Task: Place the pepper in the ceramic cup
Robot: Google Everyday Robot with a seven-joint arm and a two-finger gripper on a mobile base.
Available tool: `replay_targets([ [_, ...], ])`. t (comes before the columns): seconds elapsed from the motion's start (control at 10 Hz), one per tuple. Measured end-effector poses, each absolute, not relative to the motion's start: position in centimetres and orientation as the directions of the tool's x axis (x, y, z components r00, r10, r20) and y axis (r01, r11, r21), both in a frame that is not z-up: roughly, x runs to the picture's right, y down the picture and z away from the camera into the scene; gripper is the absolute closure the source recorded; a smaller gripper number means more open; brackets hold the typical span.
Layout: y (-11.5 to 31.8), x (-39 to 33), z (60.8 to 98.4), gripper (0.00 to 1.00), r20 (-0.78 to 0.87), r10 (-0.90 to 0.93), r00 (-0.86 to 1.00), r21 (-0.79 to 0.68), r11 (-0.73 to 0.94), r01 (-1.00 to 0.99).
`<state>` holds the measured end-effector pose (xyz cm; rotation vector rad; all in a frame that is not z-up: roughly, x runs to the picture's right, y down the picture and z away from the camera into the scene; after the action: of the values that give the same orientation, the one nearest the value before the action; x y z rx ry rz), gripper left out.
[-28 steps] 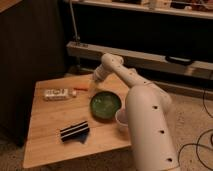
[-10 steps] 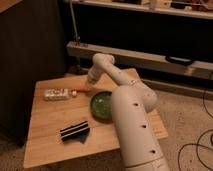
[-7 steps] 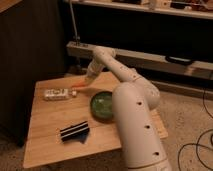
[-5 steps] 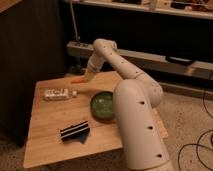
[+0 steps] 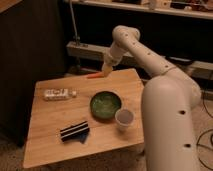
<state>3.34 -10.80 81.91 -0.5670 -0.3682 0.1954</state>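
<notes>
So compared with half a second ago, the gripper (image 5: pixel 105 73) has swung to the right along the back of the wooden table (image 5: pixel 47 120), and the pepper (image 5: pixel 94 76) came along with it. It used to sit closer to the back left corner; now it's near the middle of the far edge.

Left to right: there's a white-labelled bottle (image 5: pixel 60 93) lying flat near the left side, and it hasn't budged. In front of it, toward the near edge, is a dark striped thing (image 5: pixel 75 131), can't really tell what it is.

Then the pepper, orange-red, lying roughly level and sticking out to the left from the gripper tip. The fingers are clamped together on its right end. It's lifted clear, not just skimming the tabletop.

Just in front of the gripper, mid-table, is the green dish (image 5: pixel 105 105). The ceramic cup (image 5: pixel 124 119) stands upright just beside the dish's front right rim, well apart from the pepper.

The big white arm (image 5: pixel 160 80) fills the right side, arching up and back down to the gripper.
</notes>
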Motion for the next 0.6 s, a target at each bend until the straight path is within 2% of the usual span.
replay_targets([
  [0.3, -9.3, 10.3, 76.8, 1.00, 0.182, 0.282, 0.942, -0.541, 0.829, -0.144],
  [0.6, -7.9, 13.7, 71.1, 1.00, 0.069, 0.264, 0.962, -0.526, 0.829, -0.190],
])
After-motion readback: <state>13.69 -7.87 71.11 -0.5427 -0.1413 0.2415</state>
